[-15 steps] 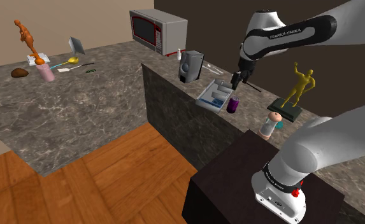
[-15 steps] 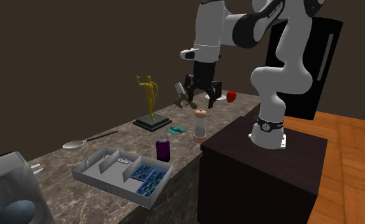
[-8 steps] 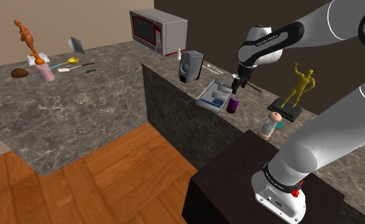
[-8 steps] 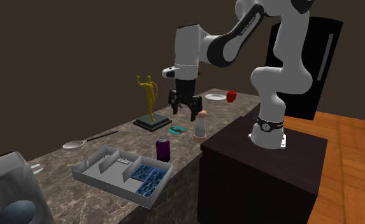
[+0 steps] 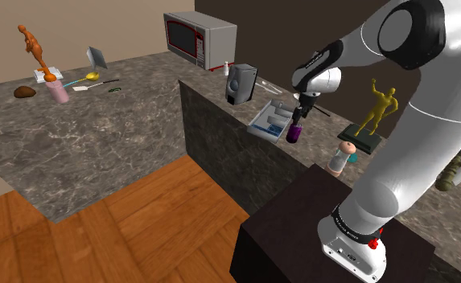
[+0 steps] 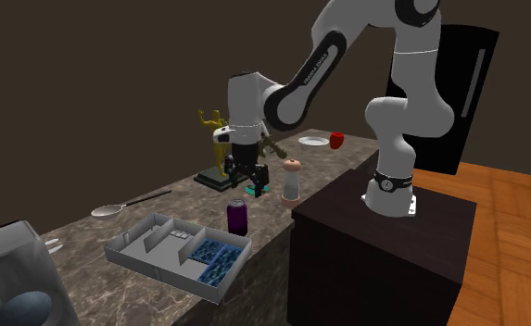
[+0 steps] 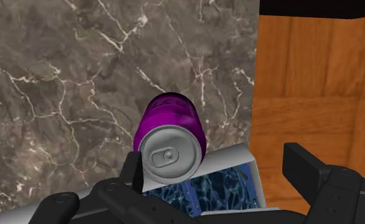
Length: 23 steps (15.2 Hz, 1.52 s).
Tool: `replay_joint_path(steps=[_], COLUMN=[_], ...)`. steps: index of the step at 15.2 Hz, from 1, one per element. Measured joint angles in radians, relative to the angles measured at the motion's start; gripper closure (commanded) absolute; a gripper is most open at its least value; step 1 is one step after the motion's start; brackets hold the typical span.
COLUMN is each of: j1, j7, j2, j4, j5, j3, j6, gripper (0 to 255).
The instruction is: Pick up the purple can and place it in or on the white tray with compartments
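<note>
Dim and flat in the second exterior view, brighter on the shoulder view's veined grey stone counter (image 5: 100,153); soft gleam on the silver-topped purple can (image 7: 170,133).

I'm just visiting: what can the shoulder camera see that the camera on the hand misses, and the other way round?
From the shoulder view: the whole white arm, a microwave, a yellow figurine and an orange figurine on a second counter. From the wrist view: the can's silver top with its pull tab. Both share the purple can, the white tray, the marbled counter, the wood floor and the open black gripper over the can.
</note>
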Motion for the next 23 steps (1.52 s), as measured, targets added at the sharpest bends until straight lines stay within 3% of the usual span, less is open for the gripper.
replay_joint_path(steps=[3,6,11,17,18,23], j1=[-0.041,-0.062,-0.081,-0.085,-0.085,-0.085], j7=[-0.096,-0.134,-0.165,-0.17,-0.17,-0.17], j2=[0.109,0.168,0.227,0.235,0.235,0.235], j4=[0.072,0.094,0.096,0.099,0.099,0.099], j5=[0.086,0.129,0.173,0.179,0.179,0.179], j3=[0.018,0.037,0.063,0.067,0.067,0.067], j6=[0.015,0.043,0.094,0.1,0.1,0.1], gripper=[0,0,0,0,255,255])
